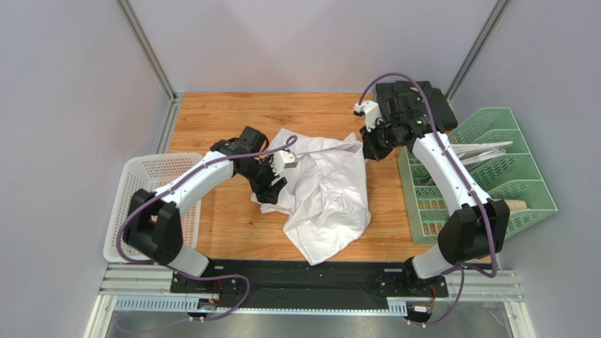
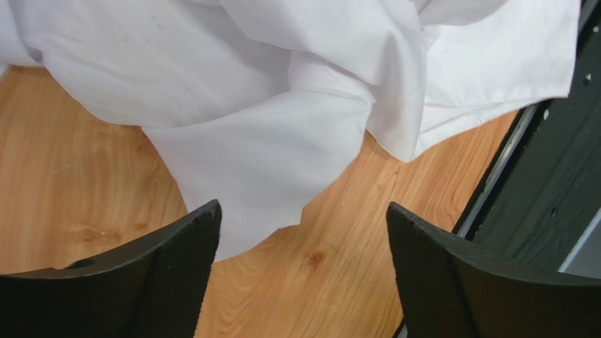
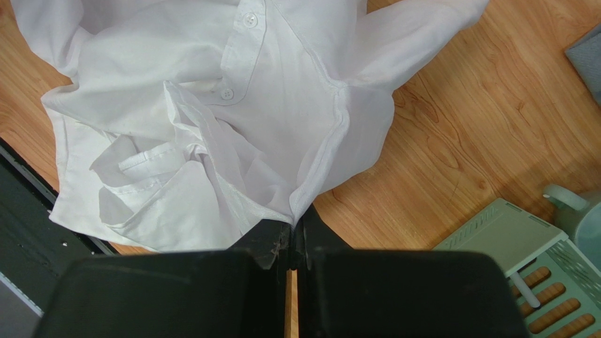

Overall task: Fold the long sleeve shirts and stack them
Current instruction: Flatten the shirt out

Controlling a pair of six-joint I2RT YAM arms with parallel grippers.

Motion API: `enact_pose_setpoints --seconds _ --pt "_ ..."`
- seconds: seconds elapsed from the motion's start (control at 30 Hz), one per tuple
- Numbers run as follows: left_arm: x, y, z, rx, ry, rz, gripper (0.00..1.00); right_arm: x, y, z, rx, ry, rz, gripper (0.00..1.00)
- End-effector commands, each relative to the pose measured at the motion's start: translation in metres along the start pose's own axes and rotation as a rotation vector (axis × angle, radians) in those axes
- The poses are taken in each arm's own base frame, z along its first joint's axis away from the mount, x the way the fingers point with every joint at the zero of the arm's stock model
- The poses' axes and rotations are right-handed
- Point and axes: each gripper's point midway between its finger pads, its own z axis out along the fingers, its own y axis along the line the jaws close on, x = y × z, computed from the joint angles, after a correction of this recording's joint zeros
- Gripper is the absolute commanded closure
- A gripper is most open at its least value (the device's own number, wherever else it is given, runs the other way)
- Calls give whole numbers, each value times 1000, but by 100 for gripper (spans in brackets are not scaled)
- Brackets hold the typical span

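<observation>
The left fingers (image 2: 176, 260) stand wide apart, holding nothing, at the hem of the white shirt (image 1: 328, 197). The right fingers (image 3: 276, 241) are pinched shut on its far right edge. The shirt lies crumpled mid-worktop (image 1: 226, 218), between both arms.

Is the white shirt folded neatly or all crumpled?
Crumpled, not folded: the white shirt lies in a wrinkled heap on the wooden table.
</observation>
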Motion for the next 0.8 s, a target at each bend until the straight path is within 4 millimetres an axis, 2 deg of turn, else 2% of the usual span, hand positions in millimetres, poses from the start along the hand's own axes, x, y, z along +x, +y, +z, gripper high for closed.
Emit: enact_pose_setpoints --seconds 0.0,0.07,0.13,0.17,0.23,0.27,0.3,0.33,0.37,0.4,0.43,0.47,0.5,0.53,0.57,0.6,0.7,0.77 --pt "4 34 24 -62 46 81 4 -13 -11 -7 49 -38 -52 100" --pt "16 47 33 -107 96 98 4 -16 -13 -9 56 -46 -61 100" --pt "31 56 41 -118 162 117 19 -20 -17 -9 73 -50 -64 100" --pt "38 55 40 -108 190 117 49 -24 -22 -6 80 -47 -62 100" --pt "38 53 31 -115 178 117 74 -28 -27 -7 103 -43 -64 100" --pt "31 51 13 -146 133 125 100 -29 -28 -8 106 -45 -67 100" --pt "29 51 3 -169 113 126 100 -29 -29 -10 112 -45 -71 100" --pt "22 53 -20 -219 68 129 100 -30 -30 -11 121 -50 -78 100" --pt "18 56 -32 -248 45 123 100 -34 -31 -16 137 -62 -81 100" --pt "3 62 -52 -294 -3 123 100 -36 -32 -20 152 -68 -79 100" --pt "3 68 -71 -324 -20 80 100 -34 -32 -24 153 -68 -62 100" --pt "-4 72 -86 -353 -48 70 100 -33 -29 -29 146 -69 -58 100" --pt "-21 80 -109 -401 -93 72 100 -28 -19 -35 127 -71 -58 100" --pt "-20 86 -124 -433 -107 41 100 -18 -12 -39 112 -55 -46 100" --pt "-29 91 -139 -461 -137 45 100 -8 -5 -40 93 -45 -46 100" --pt "-30 96 -146 -484 -141 39 100 16 11 -38 52 -17 -35 100" --pt "-29 126 -170 -609 -154 4 100 66 37 -36 -8 64 -36 100" --pt "-32 156 -183 -688 -176 -56 100 88 56 -36 -71 97 -44 100"
